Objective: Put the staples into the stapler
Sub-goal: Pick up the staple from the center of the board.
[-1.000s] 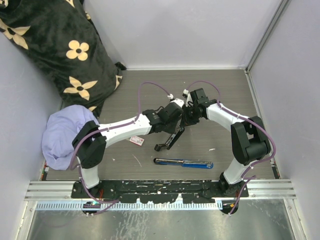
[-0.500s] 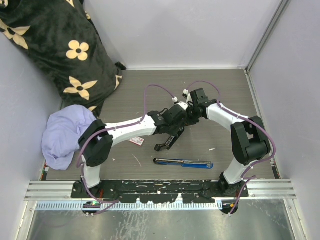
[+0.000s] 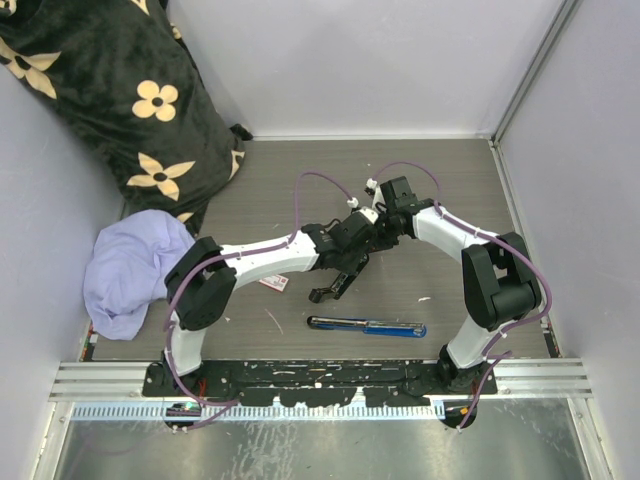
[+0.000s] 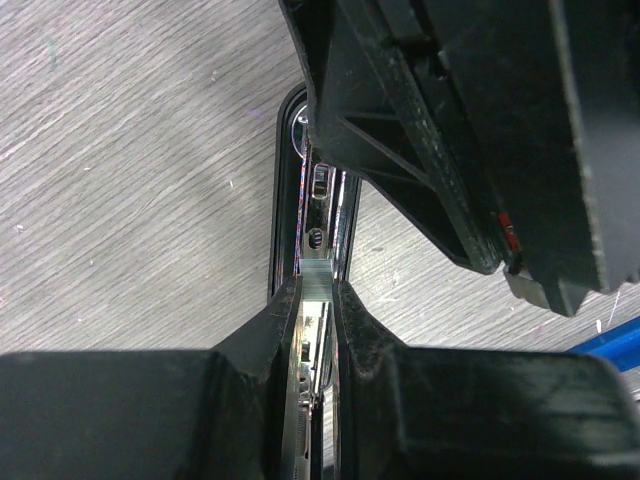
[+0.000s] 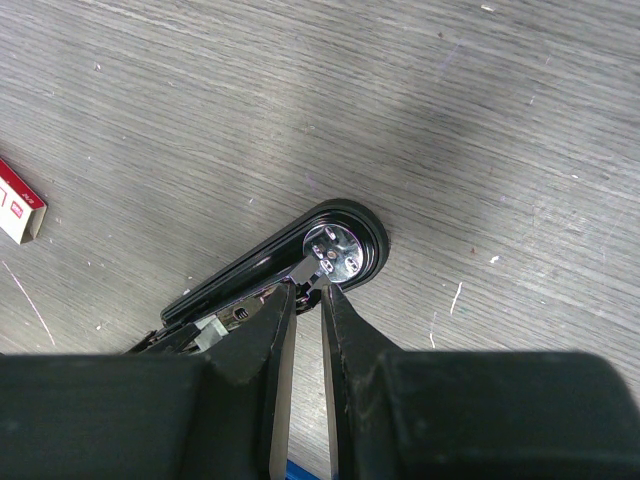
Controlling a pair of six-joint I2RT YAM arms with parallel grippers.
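Mid-loading: pinches a short silver staple strip (image 4: 318, 275) in the left gripper (image 4: 318, 300) directly over the open black stapler (image 5: 340, 250), and nips what looks like its thin metal rail in the right gripper (image 5: 308, 297), tips almost pressed together. Calls next for lowering the strip squarely into the channel without tilting, then letting go. Shows the red-and-white staples box (image 3: 273, 282) lying on the grey wood-grain table (image 3: 450, 190) just left of the stapler, a blue stapler (image 3: 366, 326) toward the near edge, a flowered black cushion (image 3: 110, 90) and lilac cloth (image 3: 125, 270) against pale walls.
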